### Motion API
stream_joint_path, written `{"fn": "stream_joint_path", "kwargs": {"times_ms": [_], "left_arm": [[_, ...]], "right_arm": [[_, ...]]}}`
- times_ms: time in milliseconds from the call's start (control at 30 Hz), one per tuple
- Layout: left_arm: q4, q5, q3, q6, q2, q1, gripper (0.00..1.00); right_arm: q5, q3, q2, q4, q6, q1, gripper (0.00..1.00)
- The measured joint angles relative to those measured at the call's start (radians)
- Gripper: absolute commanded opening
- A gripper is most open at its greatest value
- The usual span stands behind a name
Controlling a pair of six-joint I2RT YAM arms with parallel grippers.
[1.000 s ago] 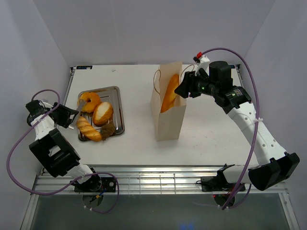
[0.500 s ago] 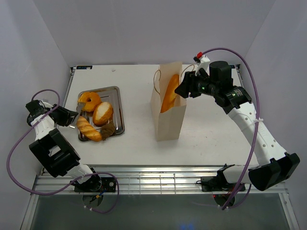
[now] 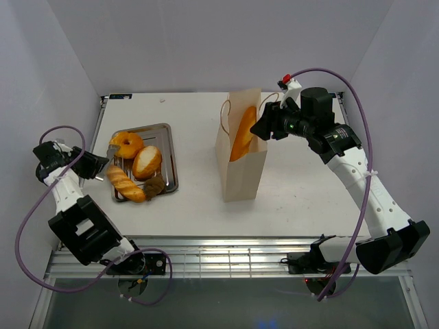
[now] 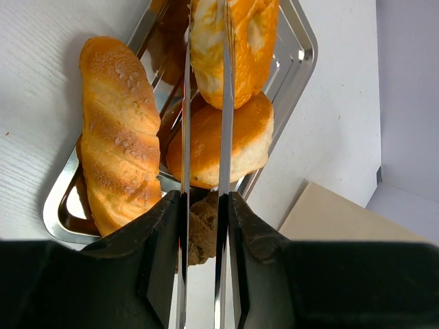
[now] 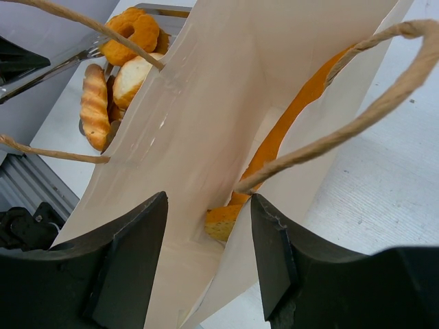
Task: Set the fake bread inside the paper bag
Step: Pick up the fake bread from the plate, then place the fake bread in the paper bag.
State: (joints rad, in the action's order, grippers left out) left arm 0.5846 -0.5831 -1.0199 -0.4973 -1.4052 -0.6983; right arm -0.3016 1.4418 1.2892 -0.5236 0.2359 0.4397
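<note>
The step in hand, as I judge it, is to fetch the next piece of fake bread [image 3: 137, 168] from the tray [image 3: 167, 130] with the tongs [image 4: 225, 123].

Your left pincer [image 4: 204, 205] is closed firmly on the tongs, and the two blades lie almost together. In the wrist view they pass over the pieces, and the ring-shaped bread sits between their tips. Keep the squeeze so that the blades hold the ring-shaped bread. Then lift it. The pieces are glossy and may slip, so press gently. Lift clear of the tray rim before you cross the surface [image 3: 302, 192].

The baguette [image 3: 241, 133] already stands tilted inside the paper bag [image 3: 240, 171], so bring the ring-shaped bread in from above, beside it.

Your left arm is folded at the far left, with its wrist turned toward the tray. Your right arm reaches forward and to the left, up to the mouth of the bag. The right pincer [image 3: 259, 128] stands apart, with the bag wall between its jaws, and I do not see it pinched.
</note>
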Motion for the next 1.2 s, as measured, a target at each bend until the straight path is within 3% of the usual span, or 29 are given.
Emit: {"fn": "stream_joint_path", "kwargs": {"times_ms": [867, 1200], "left_arm": [[0.022, -0.033, 0.005, -0.046, 0.178, 0.003, 0.00], [0.005, -0.110, -0.099, -0.107, 0.243, 0.135, 0.00]], "right_arm": [[0.000, 0.000, -0.006, 0.000, 0.006, 0.000, 0.58], [0.015, 0.000, -0.006, -0.001, 0.008, 0.000, 0.58]]}}
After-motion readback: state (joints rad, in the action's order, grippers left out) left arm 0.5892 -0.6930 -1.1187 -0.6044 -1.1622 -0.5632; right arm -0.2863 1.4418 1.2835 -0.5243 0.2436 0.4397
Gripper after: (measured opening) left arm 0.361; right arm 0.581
